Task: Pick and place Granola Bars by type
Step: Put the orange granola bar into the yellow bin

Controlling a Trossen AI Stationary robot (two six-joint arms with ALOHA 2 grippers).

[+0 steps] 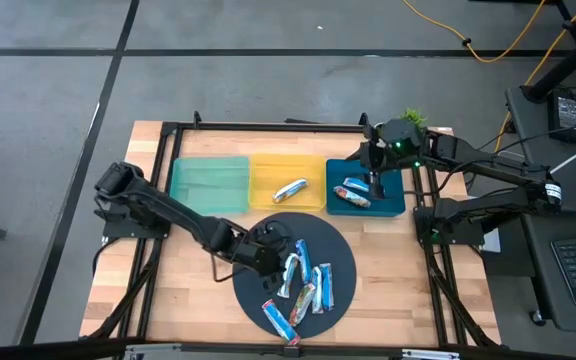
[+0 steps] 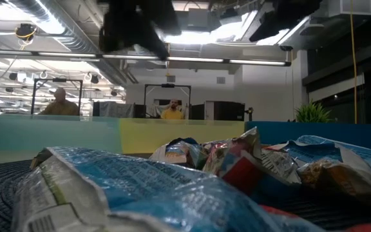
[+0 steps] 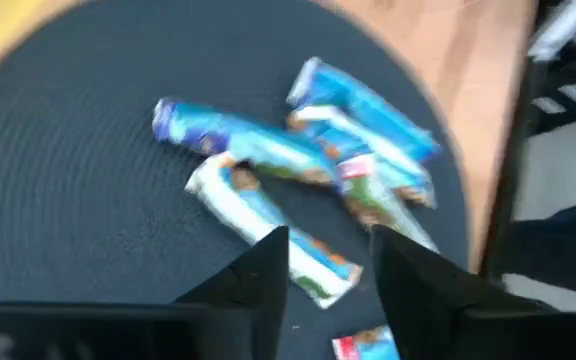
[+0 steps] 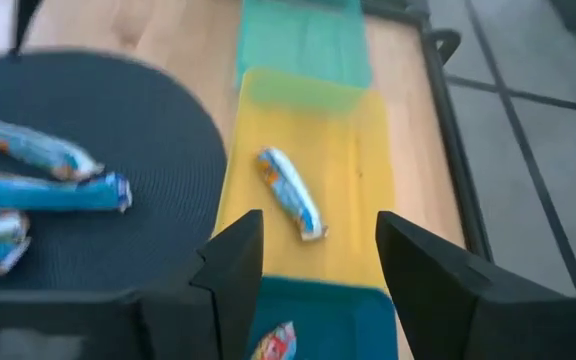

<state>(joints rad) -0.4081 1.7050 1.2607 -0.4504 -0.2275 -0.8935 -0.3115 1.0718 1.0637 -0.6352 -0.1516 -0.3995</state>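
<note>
Granola bars part-sorted across three trays

The teal tray holds nothing, the yellow tray one silver-white bar, the blue tray two bars. The remaining granola bars lie on the round dark mat. The left gripper hovers over them, fingers apart, empty; the right gripper hangs above the blue tray, fingers spread, empty.

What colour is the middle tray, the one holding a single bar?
Yellow tray; clearest in the right wrist view.
</note>
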